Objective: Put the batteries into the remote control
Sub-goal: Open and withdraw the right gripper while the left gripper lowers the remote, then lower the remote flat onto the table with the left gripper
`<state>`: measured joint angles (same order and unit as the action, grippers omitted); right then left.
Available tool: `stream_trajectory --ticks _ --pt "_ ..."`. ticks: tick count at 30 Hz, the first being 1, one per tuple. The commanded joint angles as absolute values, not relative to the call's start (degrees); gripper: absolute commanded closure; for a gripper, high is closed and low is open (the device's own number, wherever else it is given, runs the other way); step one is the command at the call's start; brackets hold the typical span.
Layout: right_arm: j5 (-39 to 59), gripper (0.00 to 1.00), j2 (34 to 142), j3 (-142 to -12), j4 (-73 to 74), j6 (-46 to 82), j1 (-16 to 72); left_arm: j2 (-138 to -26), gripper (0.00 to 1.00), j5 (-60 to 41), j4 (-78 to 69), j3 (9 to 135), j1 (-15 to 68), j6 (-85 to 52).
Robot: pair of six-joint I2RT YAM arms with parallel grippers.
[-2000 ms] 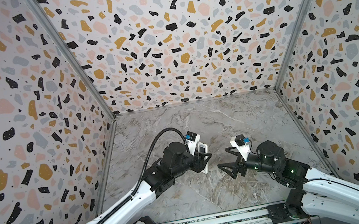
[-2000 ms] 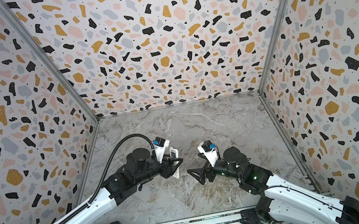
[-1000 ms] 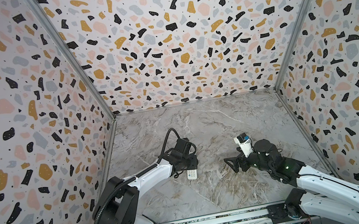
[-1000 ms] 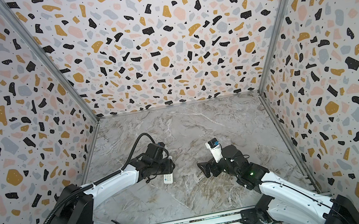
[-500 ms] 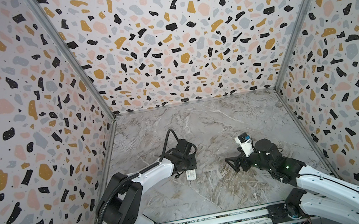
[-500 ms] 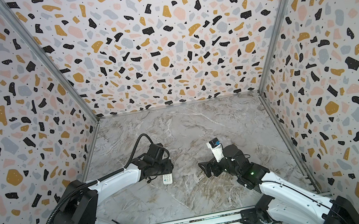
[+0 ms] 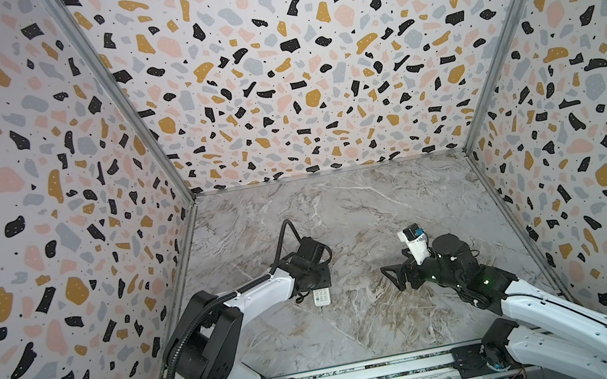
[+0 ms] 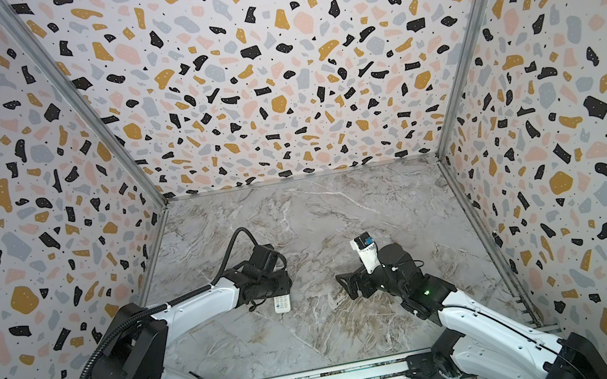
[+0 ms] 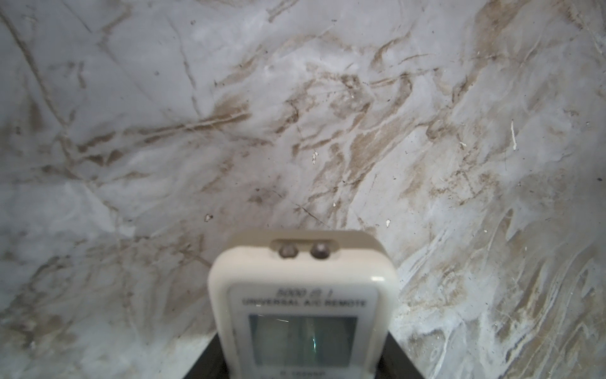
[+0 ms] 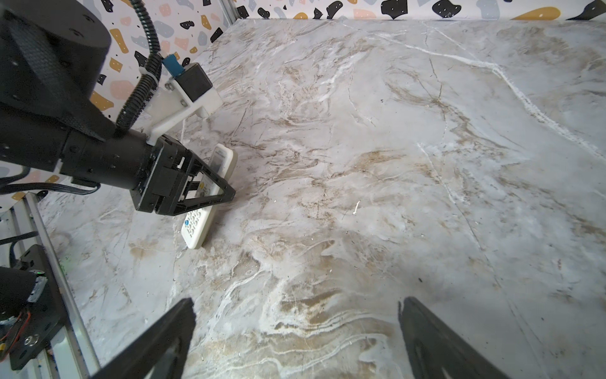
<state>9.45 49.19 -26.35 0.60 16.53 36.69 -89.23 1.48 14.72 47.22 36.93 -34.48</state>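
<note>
The white remote control (image 7: 321, 297) (image 8: 283, 304) sits at the left of the marble floor, gripped across its width by my left gripper (image 10: 226, 177), which is shut on it. In the left wrist view its grey screen end (image 9: 303, 308) sticks out between the dark fingers (image 9: 392, 357). The button end (image 10: 196, 226) reaches down to the floor. My right gripper (image 7: 391, 278) (image 10: 296, 303) hovers low to the right of the remote, open, with nothing between its fingers. The batteries are out of view.
Speckled walls (image 7: 42, 202) close in the marble floor (image 7: 340, 213) on three sides. A metal rail (image 7: 368, 373) carrying both arm bases runs along the front edge. The left arm's black cable (image 7: 280, 236) loops up above its wrist.
Two seconds ago both grippers were raised and faced each other near the middle. The left has come down to the floor with the remote and the right drew back. Little has visibly shifted in the last second.
</note>
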Motion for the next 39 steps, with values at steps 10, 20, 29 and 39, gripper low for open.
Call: stream_trajectory --ticks 10,20,29,39 --pt "9.76 0.01 48.27 -27.26 0.04 16.49 36.12 -90.20 0.61 2.20 11.68 45.18 36.74 -35.33" --pt "10.25 0.00 48.01 -26.64 0.70 16.47 35.99 -90.55 0.49 2.53 11.34 44.95 36.74 -35.38" --pt "9.88 0.00 45.63 -25.76 0.00 16.61 35.73 -91.83 0.48 3.16 10.81 45.34 36.74 -35.34" --pt "10.02 0.01 44.92 -26.33 -0.64 16.06 35.06 -93.96 0.46 3.60 9.84 45.36 36.78 -35.34"
